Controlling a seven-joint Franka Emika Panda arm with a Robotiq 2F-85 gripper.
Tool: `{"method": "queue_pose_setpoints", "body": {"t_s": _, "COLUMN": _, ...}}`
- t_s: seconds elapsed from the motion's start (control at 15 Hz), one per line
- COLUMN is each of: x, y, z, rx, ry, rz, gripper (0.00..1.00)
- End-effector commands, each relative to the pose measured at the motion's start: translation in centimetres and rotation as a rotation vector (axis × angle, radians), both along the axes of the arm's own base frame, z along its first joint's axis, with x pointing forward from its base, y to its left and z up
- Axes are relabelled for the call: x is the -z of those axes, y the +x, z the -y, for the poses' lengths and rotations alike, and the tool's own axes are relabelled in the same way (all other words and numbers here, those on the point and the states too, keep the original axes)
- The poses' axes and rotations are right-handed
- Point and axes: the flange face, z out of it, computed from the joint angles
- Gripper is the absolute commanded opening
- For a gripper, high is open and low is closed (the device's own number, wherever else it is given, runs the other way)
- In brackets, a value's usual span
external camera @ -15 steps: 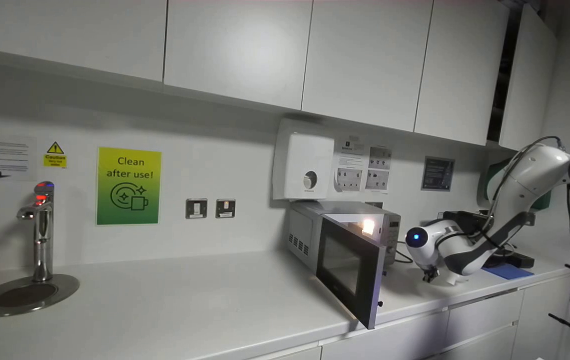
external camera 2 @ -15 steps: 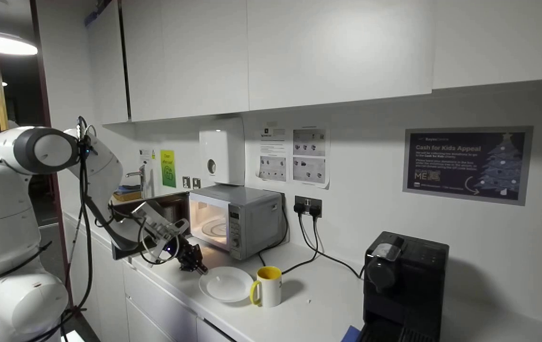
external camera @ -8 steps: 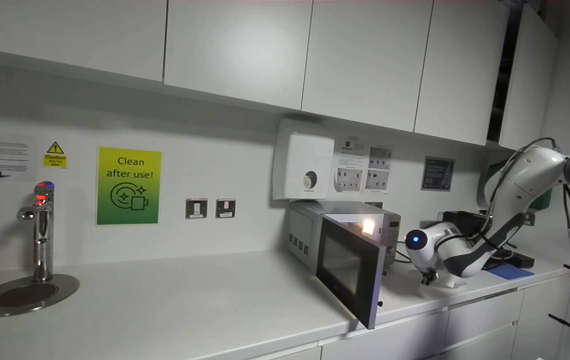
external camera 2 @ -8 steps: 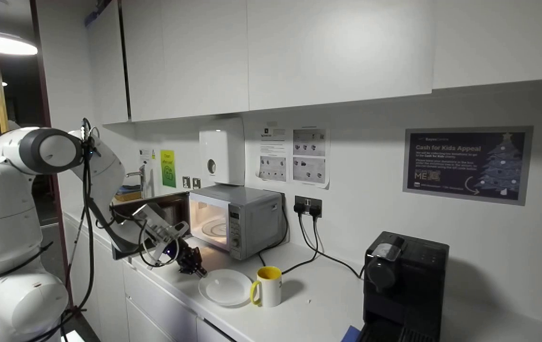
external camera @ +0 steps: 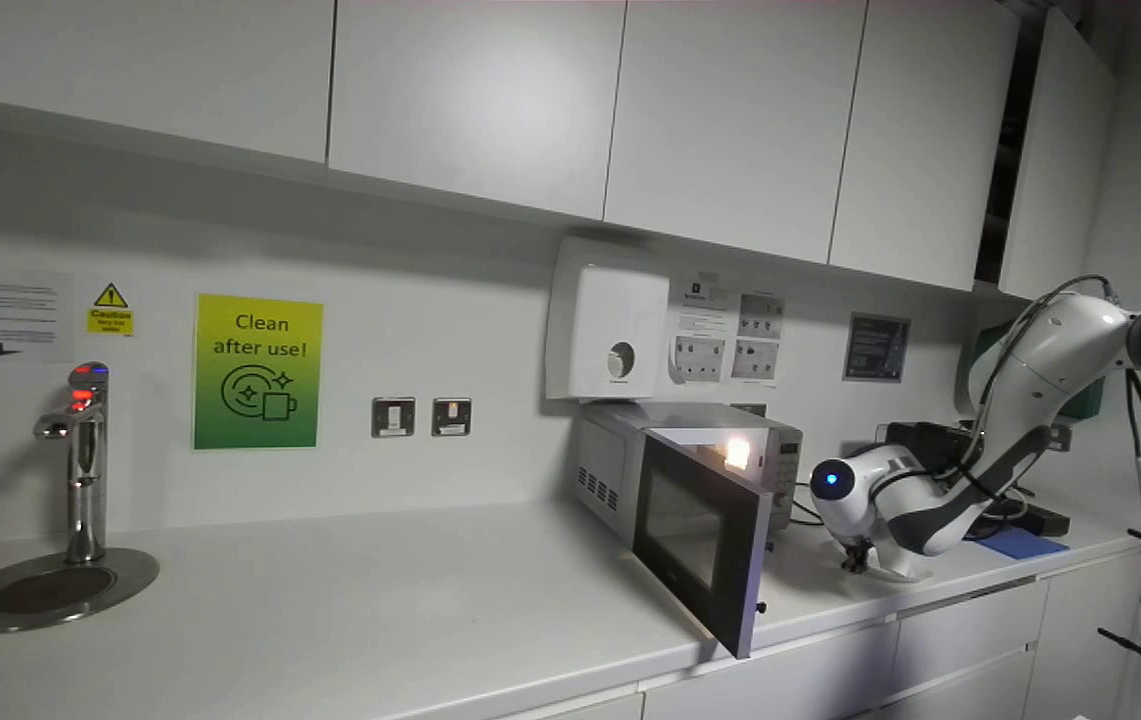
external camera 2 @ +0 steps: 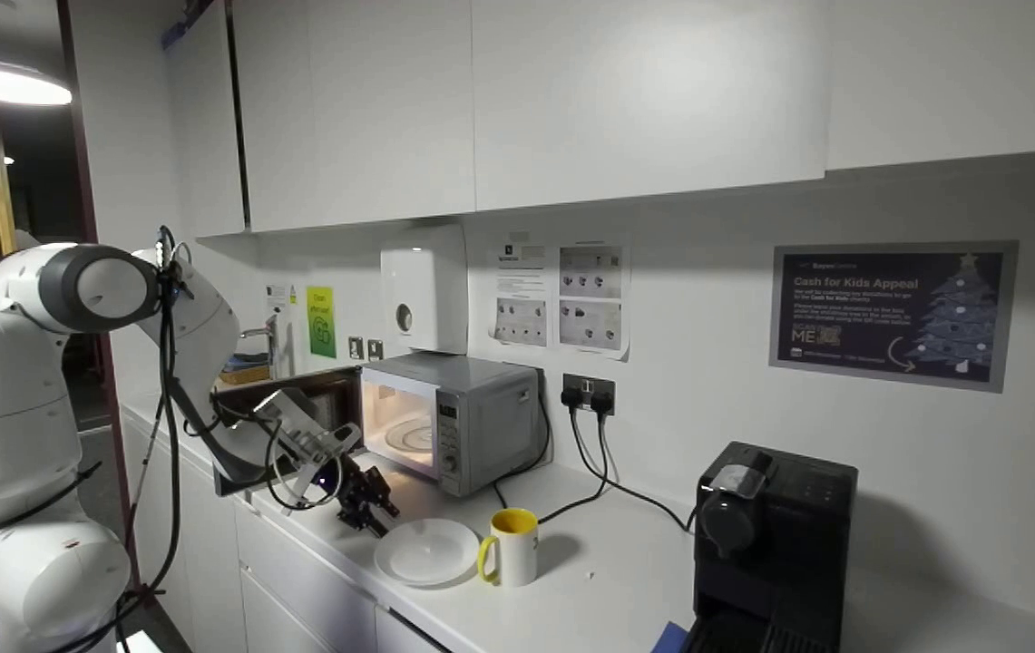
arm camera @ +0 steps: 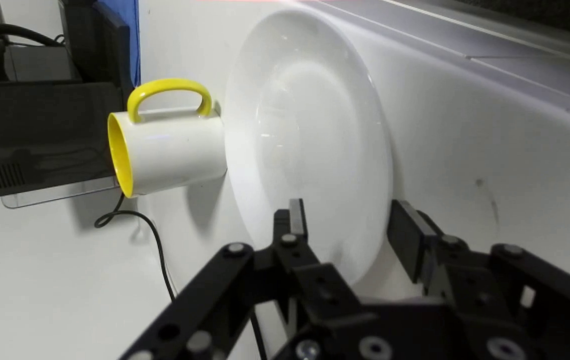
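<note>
My gripper [arm camera: 352, 222] is open and empty, low over the counter at the rim of a white plate [arm camera: 319, 135]. In the wrist view one finger [arm camera: 298, 217] stands over the plate and the other finger [arm camera: 407, 240] is by its outer rim; I cannot tell whether they touch it. In an exterior view the gripper [external camera 2: 386, 521] is at the plate's [external camera 2: 426, 551] microwave-side edge. A white mug [arm camera: 177, 150] with yellow handle and inside stands upright close beside the plate; it also shows in an exterior view [external camera 2: 519, 555].
A grey microwave [external camera 2: 490, 422] stands behind the gripper with its door [external camera: 700, 540] open and lit inside. A black coffee machine [external camera 2: 780, 544] is farther along. Black cables [external camera 2: 585, 499] run along the wall. The counter's front edge [arm camera: 464, 65] is near the plate.
My gripper's fingers, close together earlier, have spread apart. The arm has come slightly lower. The plate has shifted a little toward the counter's front edge. The mug has not moved.
</note>
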Motion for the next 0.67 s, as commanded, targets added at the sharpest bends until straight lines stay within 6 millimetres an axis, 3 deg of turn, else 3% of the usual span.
{"method": "queue_pose_setpoints", "body": {"t_s": 0.0, "x": -0.7, "y": 0.2, "z": 0.0, "rx": -0.007, "ry": -0.008, "rz": 0.027, "gripper": 0.83}}
{"method": "queue_pose_setpoints", "body": {"t_s": 0.13, "x": -0.8, "y": 0.3, "z": -0.1, "rx": -0.006, "ry": -0.007, "rz": 0.030, "gripper": 0.98}}
{"method": "queue_pose_setpoints", "body": {"t_s": 0.4, "x": -1.7, "y": 0.8, "z": -0.6, "rx": -0.012, "ry": 0.002, "rz": 0.052, "gripper": 1.00}}
{"method": "queue_pose_setpoints", "body": {"t_s": 0.6, "x": -3.7, "y": 1.9, "z": -2.2, "rx": -0.031, "ry": 0.026, "rz": 0.106, "gripper": 1.00}}
